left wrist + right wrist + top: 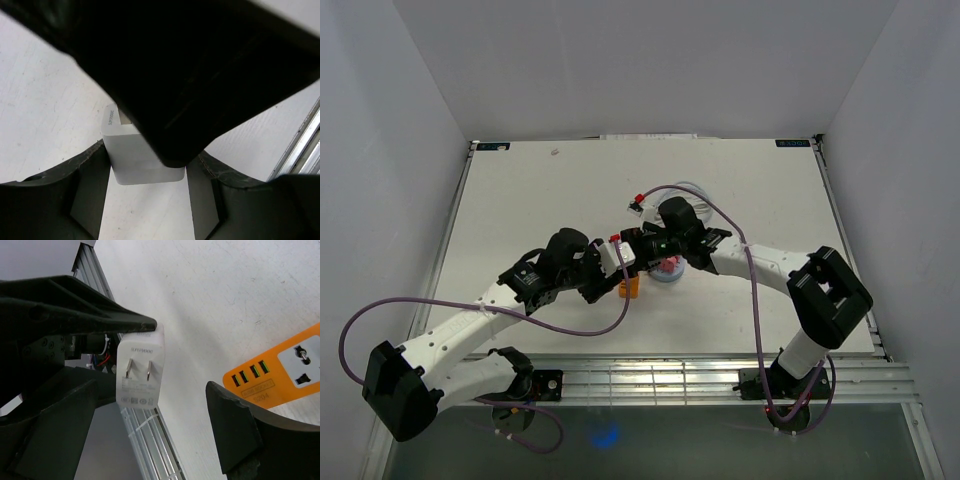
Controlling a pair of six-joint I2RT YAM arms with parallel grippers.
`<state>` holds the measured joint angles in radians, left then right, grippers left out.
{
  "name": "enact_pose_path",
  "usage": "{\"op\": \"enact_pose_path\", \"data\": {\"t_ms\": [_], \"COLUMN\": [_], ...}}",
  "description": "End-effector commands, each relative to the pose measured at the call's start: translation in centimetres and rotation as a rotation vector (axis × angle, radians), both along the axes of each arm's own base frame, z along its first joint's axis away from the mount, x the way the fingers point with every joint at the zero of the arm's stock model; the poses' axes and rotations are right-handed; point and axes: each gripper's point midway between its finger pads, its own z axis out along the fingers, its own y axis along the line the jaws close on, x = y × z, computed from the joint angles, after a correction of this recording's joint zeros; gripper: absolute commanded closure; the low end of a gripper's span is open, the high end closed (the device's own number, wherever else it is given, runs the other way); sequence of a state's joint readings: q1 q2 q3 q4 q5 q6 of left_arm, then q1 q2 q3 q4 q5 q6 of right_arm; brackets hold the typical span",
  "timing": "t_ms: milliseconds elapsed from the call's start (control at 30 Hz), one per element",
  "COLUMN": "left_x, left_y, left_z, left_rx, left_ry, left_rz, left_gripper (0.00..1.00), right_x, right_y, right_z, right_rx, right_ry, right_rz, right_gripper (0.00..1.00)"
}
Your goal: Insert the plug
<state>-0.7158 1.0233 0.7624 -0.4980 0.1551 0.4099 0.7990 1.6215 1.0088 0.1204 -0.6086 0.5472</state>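
I see both arms reaching in to meet over the middle of the white table (520, 190). The left gripper (149, 167) is clamped on the white plug (140, 371), a square charger block with two flat metal prongs. In the left wrist view the block sits squeezed between the two dark fingers (80, 192), and a large dark body fills the frame above it, too close and blurred for me to tell exactly what it is. In the right wrist view the plug hangs clear of the table with its prongs facing the camera, and a dark finger of the left gripper lies along its top edge. The right gripper (155, 390) has its fingers spread wide. One sits just beside the plug and the other is well apart from it, and I see neither of them pressing on it. The orange power strip (280, 367) lies flat on the table beyond that far finger. It shows a row of green USB ports and a white panel with socket holes, and the plug does not touch it. From above, the strip lies just beneath the two grippers, and a small blue and pink object (667, 270) sits just beside it under the right gripper.
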Motion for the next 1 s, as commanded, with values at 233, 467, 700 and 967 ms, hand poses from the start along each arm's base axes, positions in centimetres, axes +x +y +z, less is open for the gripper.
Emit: {"op": "enact_pose_path", "data": {"t_ms": [233, 467, 700, 967], "left_x": [0.2, -0.1, -1.4, -2.6], "left_y": [-2.4, -2.7, -2.7, -2.5], "left_z": [3.7, 3.9, 4.4, 8.3], "left_rx": [-0.126, -0.149, -0.196, -0.345], "left_ry": [-0.062, -0.060, -0.063, -0.101], "left_rz": [-0.074, -0.093, -0.125, -0.089], "left_gripper": [0.71, 0.70, 0.26, 0.11], "right_x": [0.4, 0.1, 0.2, 1.7], "right_y": [2.4, 2.7, 2.4, 0.0], "right_z": [2.2, 2.6, 2.8, 3.6], "right_rx": [0.087, 0.131, 0.139, 0.131], "right_ry": [-0.007, -0.003, -0.020, -0.101], "right_rz": [0.019, 0.039, 0.044, 0.009], "right_gripper": [0.23, 0.69, 0.91, 0.92]}}
